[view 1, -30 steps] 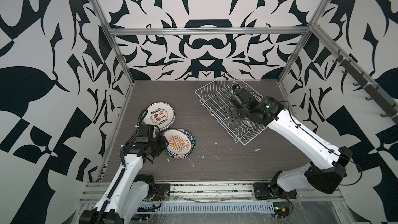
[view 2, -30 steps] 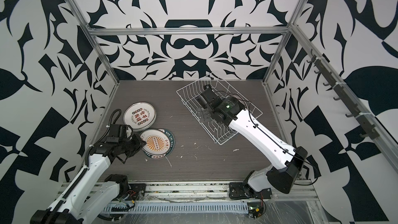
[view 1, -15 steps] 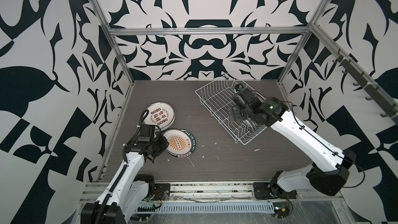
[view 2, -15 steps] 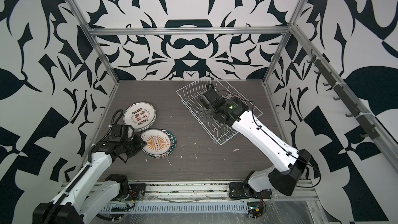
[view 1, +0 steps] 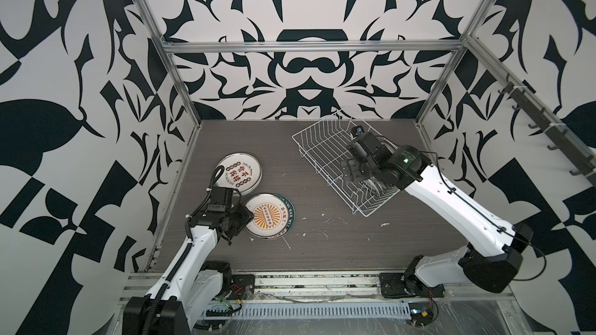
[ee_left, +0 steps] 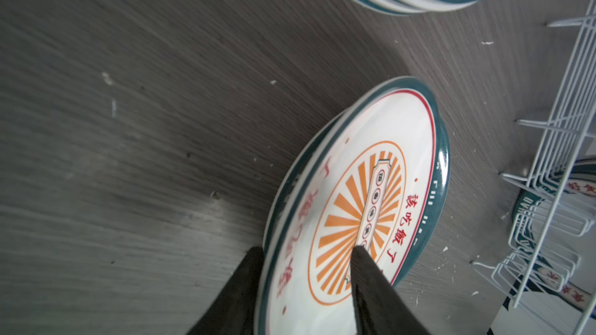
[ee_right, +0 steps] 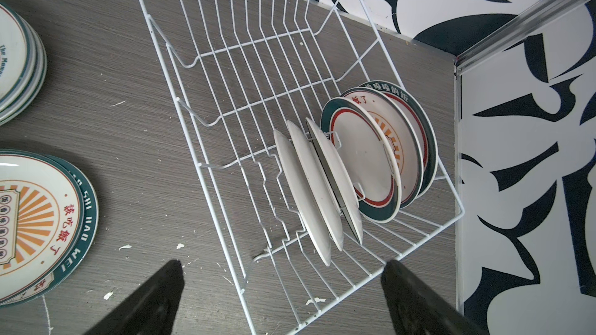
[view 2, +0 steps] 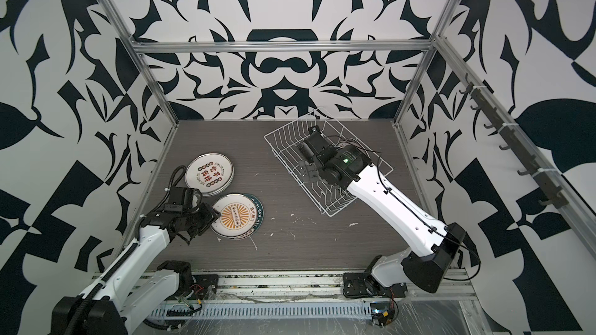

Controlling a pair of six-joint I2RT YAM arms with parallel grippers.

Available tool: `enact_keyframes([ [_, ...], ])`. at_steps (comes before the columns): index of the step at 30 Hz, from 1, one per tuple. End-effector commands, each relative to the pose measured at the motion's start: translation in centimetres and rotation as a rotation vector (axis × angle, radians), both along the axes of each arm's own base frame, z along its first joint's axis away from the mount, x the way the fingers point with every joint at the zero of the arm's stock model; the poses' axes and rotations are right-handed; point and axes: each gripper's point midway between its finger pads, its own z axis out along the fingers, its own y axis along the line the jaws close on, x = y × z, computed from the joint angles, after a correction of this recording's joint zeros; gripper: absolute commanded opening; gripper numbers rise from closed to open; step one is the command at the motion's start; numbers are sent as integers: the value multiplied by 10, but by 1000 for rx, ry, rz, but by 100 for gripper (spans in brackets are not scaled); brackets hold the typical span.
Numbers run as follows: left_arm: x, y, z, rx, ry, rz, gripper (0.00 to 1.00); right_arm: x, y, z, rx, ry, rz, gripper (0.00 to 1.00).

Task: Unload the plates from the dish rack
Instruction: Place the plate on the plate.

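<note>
Nearest me, my left gripper (ee_left: 304,249) straddles the rim of the top sunburst plate (ee_left: 374,188). Its jaws are parted, 1 finger over the face and 1 outside the edge, and the plate lies flat on its stack. Just beyond sits the red-character stack (view 1: 238,174). Farthest, my right gripper (ee_right: 283,264) hangs wide open and empty above the dish rack (ee_right: 245,69), where 6 plates (ee_right: 364,162) stand on edge at 1 end. Their faces lie roughly across my jaw line, so I judge this farther arm should descend.
</note>
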Motion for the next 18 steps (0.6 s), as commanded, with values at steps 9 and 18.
enact_keyframes([
  [9,0,6,-4,27,30,22,57,2,0,0,9,-12,5,100],
  [18,3,4,17,16,-22,14,99,3,0,-13,6,38,13,100],
])
